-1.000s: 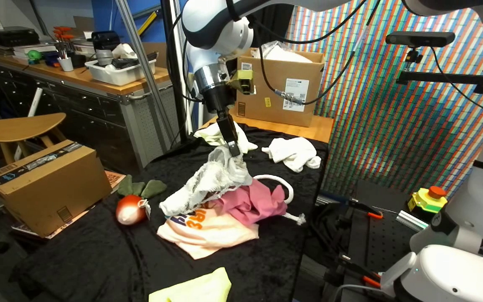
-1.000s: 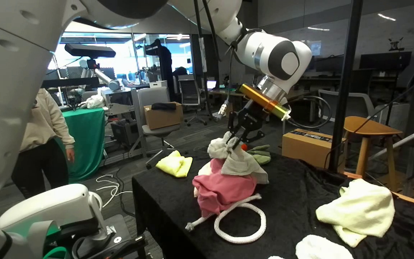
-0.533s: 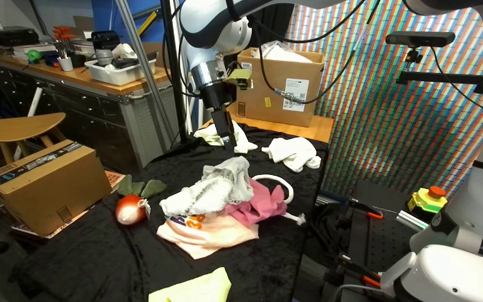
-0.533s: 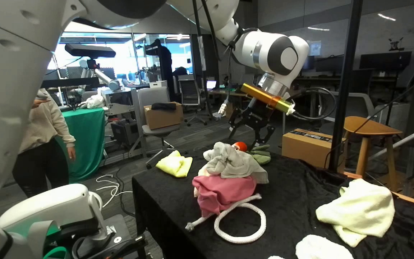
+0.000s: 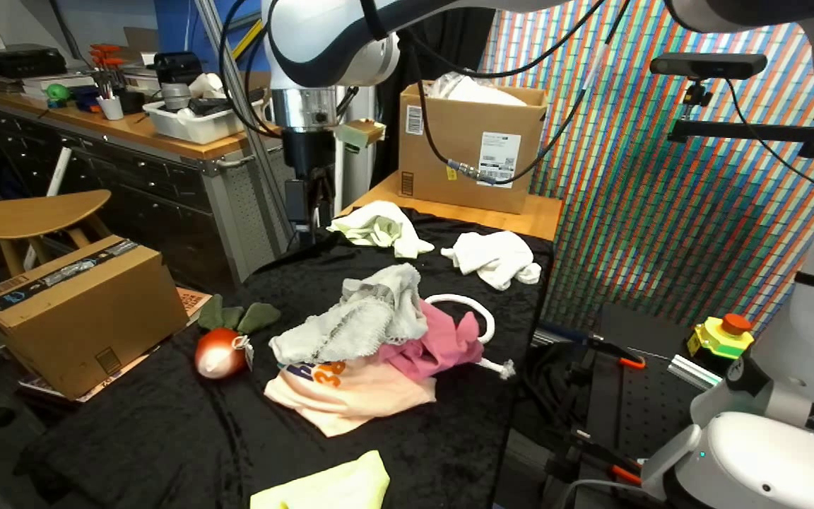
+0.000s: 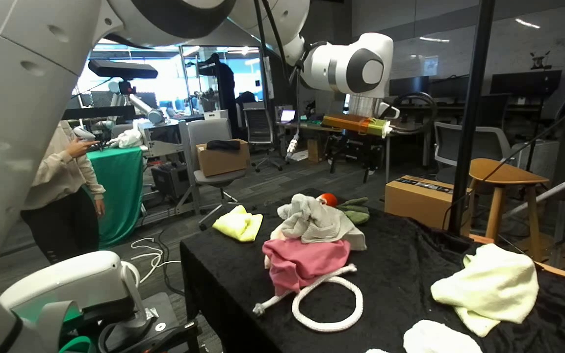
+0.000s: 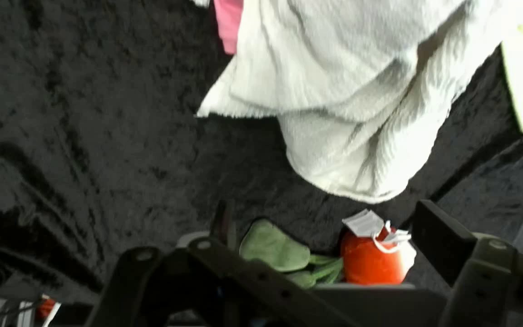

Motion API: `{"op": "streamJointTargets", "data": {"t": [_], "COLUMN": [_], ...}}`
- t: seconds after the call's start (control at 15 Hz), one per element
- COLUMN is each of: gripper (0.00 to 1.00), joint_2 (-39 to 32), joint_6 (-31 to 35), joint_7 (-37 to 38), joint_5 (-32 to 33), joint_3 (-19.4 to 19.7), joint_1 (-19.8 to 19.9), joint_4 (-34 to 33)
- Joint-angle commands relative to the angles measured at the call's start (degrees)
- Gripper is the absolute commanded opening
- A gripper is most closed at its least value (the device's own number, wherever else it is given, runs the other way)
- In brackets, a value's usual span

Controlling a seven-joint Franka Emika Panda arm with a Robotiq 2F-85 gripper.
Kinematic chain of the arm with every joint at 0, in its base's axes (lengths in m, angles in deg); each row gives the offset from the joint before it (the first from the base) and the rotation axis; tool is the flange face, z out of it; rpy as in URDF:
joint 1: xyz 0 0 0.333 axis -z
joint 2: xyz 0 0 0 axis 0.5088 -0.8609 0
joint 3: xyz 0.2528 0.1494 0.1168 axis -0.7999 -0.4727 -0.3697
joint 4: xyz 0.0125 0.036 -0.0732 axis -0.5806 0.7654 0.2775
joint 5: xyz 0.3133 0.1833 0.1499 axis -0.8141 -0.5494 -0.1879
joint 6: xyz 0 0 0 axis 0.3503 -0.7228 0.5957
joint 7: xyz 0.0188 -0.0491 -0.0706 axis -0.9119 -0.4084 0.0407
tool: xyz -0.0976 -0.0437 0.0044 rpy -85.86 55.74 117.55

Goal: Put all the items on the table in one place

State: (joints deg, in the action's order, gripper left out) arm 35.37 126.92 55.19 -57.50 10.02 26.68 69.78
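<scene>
In an exterior view, the tabletop is black and fabric-covered. Near its middle sits a heap: a grey-white cloth, rumpled and ribbed, lies over parts of a pink cloth, plain and creased, and a peach cloth bearing purple and orange print. A pale green cloth slumps by the far edge; a bunched white cloth lies near the far right corner. A yellow cloth shows in part. A red toy with green leaves lies near the left edge.

In an exterior view, a white rope curls into 1 ring beside the pink cloth, 1 tufted end near the tabletop's left edge. The yellow cloth sits folded near the far edge, towards the left corner. The gripper hangs in the air, well apart from the heap.

In the wrist view, its 2 fingers stand wide apart, the toy showing between them. The grey-white cloth's folds hide part of the pink cloth.
</scene>
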Motion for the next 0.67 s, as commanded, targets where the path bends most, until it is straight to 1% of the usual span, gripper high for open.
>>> {"op": "streamJointTargets", "data": {"t": [0.0,0.07,0.2,0.47,0.6], "gripper": [1.00,1.00,1.00,1.00,1.00], "joint_2": [-5.7,-7.3,-11.3,-17.7,-21.3], "joint_6": [9.4,11.3,12.5,7.4,6.3], "joint_7": [10.3,14.1,20.5,29.7,33.7], "joint_5": [4.6,6.1,9.0,11.4,12.1], "joint_3": [1.8,2.4,4.0,6.2,7.6], "joint_1": [-5.6,-7.3,-10.4,-14.9,-16.7], "joint_4": [-6.1,-7.8,-11.9,-20.6,-25.0]}}
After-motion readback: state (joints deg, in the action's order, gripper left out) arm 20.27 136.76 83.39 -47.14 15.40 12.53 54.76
